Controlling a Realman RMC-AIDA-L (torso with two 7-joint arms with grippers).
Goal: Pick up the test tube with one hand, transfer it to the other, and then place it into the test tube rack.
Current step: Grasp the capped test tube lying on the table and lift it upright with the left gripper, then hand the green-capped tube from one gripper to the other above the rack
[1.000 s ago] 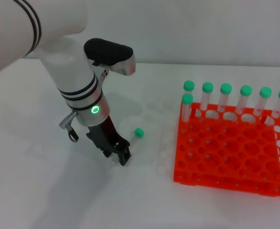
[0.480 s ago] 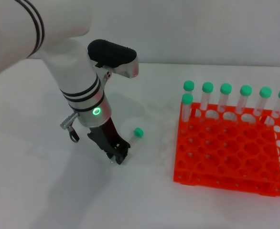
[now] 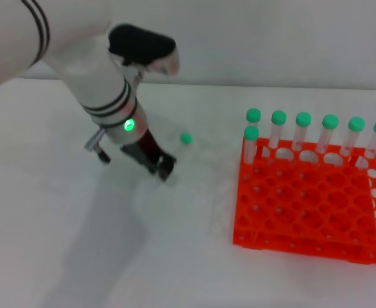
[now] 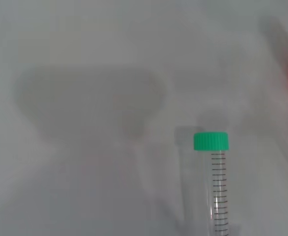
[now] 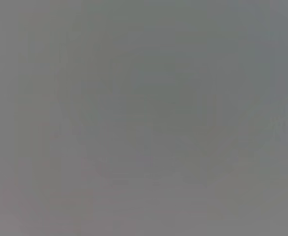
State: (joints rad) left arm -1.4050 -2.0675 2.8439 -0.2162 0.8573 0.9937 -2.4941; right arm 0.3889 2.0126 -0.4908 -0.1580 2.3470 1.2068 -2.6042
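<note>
My left gripper [image 3: 164,169] is shut on the lower end of the test tube [image 3: 186,138] and holds it above the white table. The tube slants up and to the right, green cap topmost. In the left wrist view the tube [image 4: 216,189] shows its green cap and printed scale, with its shadow on the table below. The orange test tube rack [image 3: 310,212] stands on the table to the right of the gripper, well apart from it. The right gripper is out of view; the right wrist view shows only plain grey.
Several green-capped tubes [image 3: 303,131] stand upright in the rack's back row, and one [image 3: 251,144] stands in the second row at its left end. The white table [image 3: 79,244] stretches out in front of and to the left of the rack.
My left gripper has closed on the tube, which lay on the table, and lifted it up and back. The green cap now sits higher and farther from me.
</note>
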